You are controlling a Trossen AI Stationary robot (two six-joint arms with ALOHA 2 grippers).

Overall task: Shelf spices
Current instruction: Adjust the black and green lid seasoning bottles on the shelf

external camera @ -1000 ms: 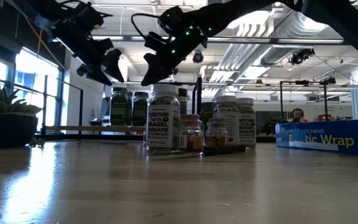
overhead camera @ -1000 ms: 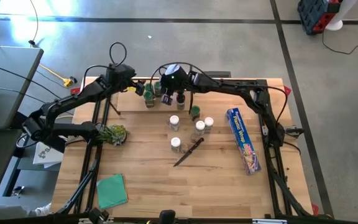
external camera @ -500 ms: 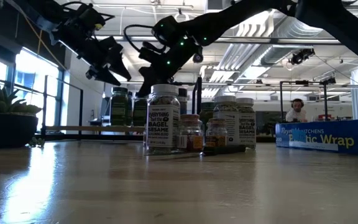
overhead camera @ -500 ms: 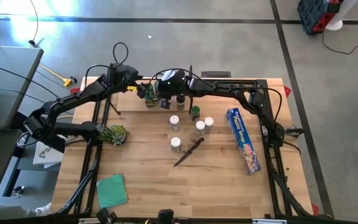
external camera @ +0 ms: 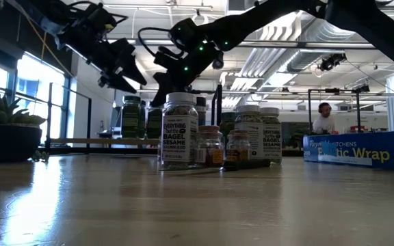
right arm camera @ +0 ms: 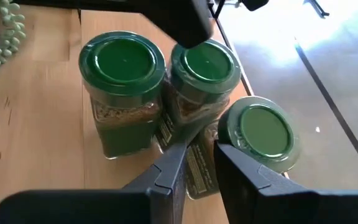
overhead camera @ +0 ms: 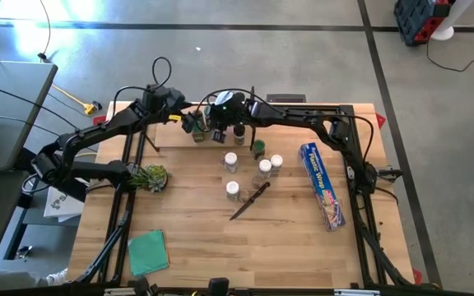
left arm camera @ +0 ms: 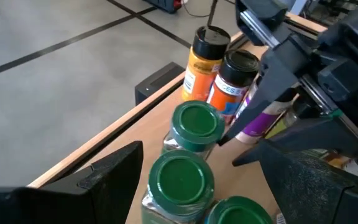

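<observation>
Three green-capped spice jars stand close together on the pale shelf plank. Black-capped jars stand further along it. My left gripper is open wide, with a finger on either side of the green-capped group. My right gripper comes at the same group from the other side, its fingers only a narrow gap apart. Several more jars stand on the tabletop. My left gripper touches nothing that I can see. My right gripper's fingertips lie close against the side of one green-capped jar. I cannot tell whether they touch it.
A dark-handled knife lies near the loose jars, and a long blue wrap box lies toward the table's right. A small plant and a green cloth are on the left. Black upright rods stand at the shelf's ends.
My left gripper has moved toward the table's right and my right gripper slightly down. Both have closed in on the green-capped jars on the shelf. Over the last half second they have barely shifted.
</observation>
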